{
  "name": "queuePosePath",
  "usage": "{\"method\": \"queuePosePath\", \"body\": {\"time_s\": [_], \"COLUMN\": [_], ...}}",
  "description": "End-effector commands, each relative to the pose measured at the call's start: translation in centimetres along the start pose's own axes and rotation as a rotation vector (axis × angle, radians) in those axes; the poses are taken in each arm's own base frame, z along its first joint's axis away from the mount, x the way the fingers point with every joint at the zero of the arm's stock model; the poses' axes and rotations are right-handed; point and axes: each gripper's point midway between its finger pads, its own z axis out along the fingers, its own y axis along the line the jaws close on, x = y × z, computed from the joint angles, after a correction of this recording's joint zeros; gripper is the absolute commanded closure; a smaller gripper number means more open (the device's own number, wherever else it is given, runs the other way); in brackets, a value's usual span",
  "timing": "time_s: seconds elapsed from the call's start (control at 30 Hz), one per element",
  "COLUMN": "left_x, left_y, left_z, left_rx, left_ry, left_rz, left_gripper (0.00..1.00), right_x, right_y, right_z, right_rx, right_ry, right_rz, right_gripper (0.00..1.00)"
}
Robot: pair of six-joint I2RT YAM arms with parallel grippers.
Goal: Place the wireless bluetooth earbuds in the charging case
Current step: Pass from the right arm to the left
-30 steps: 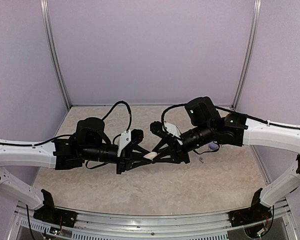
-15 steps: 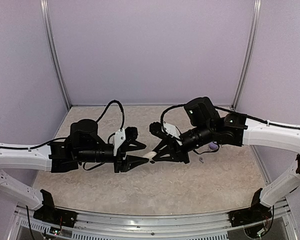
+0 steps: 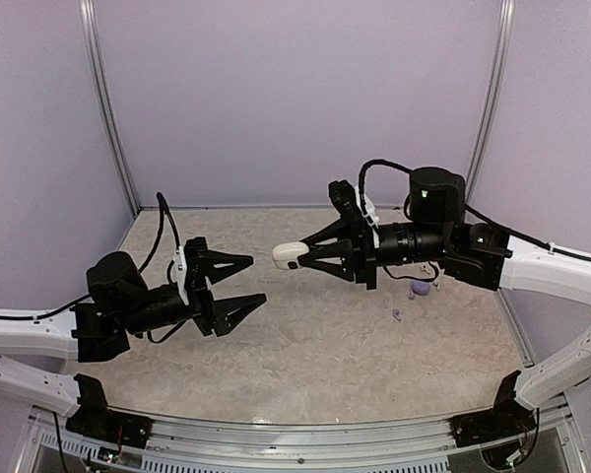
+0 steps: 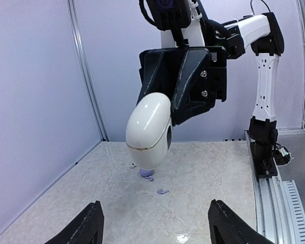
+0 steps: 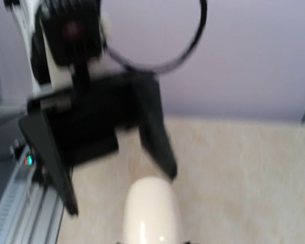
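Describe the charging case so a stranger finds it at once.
Follow the right arm to the right gripper. The charging case is clamped at its fingertips, above the table. It is a smooth white pebble, unlike the tiny lilac earbuds lying below.

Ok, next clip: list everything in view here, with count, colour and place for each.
table: one, mottled beige, under both arms
walls: three sides, pale lilac, around the table
rail: one, grey metal, along the near edge
case: one, white, held in mid-air near the centre
earbuds: two small pieces made out, lilac, lying on the table right of centre, apart from the case
left hand: one, black, open and empty, at the left
right hand: one, black, shut on the case
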Motion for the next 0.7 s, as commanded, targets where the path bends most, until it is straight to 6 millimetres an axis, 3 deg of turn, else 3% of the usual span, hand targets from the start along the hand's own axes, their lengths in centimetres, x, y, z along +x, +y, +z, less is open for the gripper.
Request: {"method": "queuePosePath", "body": {"time_s": [0.0,0.3,0.67], "left_x": [-3.4,-4.7,-5.6], "left_y": [-0.8,-1.3,-2.2], "left_z": [0.8,2.6,3.2], "left_rx": [0.071,0.114,0.137], "left_ry": [-0.126,-0.187,-0.234], "left_rz": [-0.041,-0.1,-0.089], "left_gripper": [0.32,0.46,0.58], "right_x": [-3.7,-4.1,-3.8], "right_y": [0.7,2.0,2.4], "right_z": [-0.2,0.5,1.2], "right_rx": [-0.072,-0.157,-0.176], "right_ry": [-0.172,-0.22,-0.217], "right_rz": [-0.024,-0.014,0.023], "right_gripper": [1.0,1.0,1.0]}}
